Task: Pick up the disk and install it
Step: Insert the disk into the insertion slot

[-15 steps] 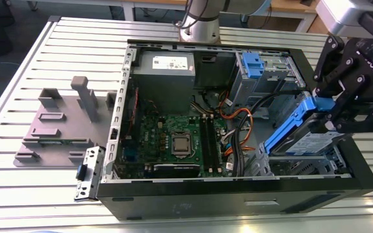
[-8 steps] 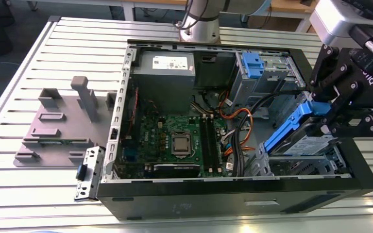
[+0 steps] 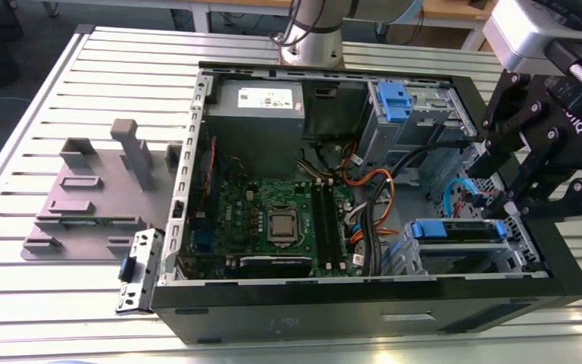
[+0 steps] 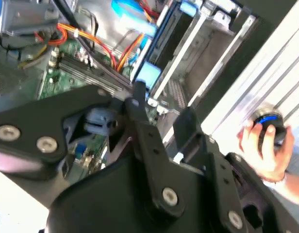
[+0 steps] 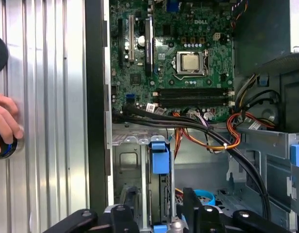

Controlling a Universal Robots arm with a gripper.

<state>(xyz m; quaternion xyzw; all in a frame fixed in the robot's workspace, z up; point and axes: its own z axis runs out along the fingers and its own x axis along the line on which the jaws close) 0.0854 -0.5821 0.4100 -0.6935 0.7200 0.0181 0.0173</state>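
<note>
Now, with jaws apart and over the disk (image 3: 459, 230), seated blue-railed in the drive cage (image 3: 408, 262) of the open computer case (image 3: 372, 293): align centred on its rails, square, clear of the orange cables (image 3: 377, 179) nearby.

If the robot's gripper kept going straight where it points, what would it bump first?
Most likely the disk with blue rails in the metal bay, straight ahead of the gripper. Depth is hard to judge.

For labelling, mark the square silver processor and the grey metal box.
Square silver processor (image 5: 191, 62): first wrist view, centre of its lid.
Grey metal box (image 3: 258, 114): exterior view, face below its sticker.
</note>
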